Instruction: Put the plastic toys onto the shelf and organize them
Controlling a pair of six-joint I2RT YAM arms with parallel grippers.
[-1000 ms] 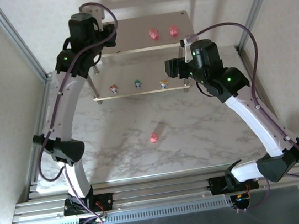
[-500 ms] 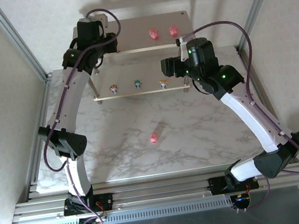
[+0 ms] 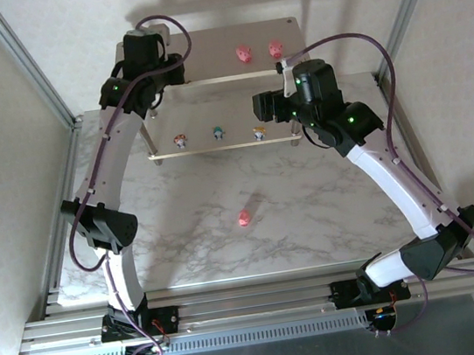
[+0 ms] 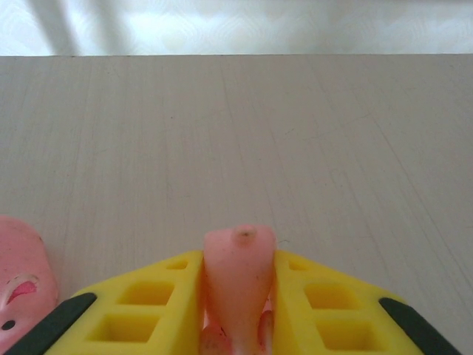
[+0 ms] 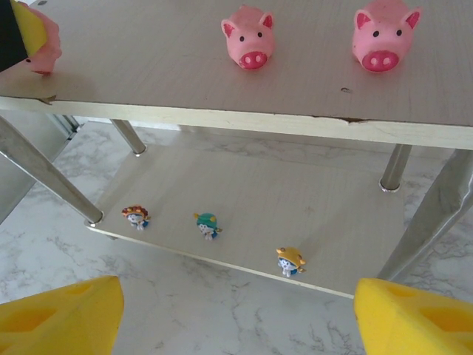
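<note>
**Left gripper** [image 4: 238,260]: closed narrow on a pink pig [image 4: 237,290], with a yellow finger [image 4: 140,307] pressed to each flank. It is over the left end of the top board [image 4: 295,148] of the shelf [image 3: 209,44]. Seen from the right wrist, that pig is low over the board's near left corner. Whether it touches the board cannot be told. A second pig [image 4: 18,285] stands on the board just beside the left finger.

**Right gripper** [image 5: 236,287]: jaws wide, nothing between them. It is in front of the shelf's right end and faces the shelf, above the table [image 3: 330,208].

**Top board, right part:** a third pig [image 5: 249,37] and a fourth pig [image 5: 383,38] stand upright side by side. They are apart, with their snouts toward the right wrist camera.

**Lower board** [image 5: 310,200]: three figurines stand upright in a row near the front edge, each apart from the next.
- red-topped figurine [image 5: 135,217], on the left
- teal-topped figurine [image 5: 207,224], in the middle
- orange-topped figurine [image 5: 290,260], on the right

**Table:** a fifth pig [image 3: 244,218] sits alone on the marble. It is well in front of the shelf and between the two arms.
</note>
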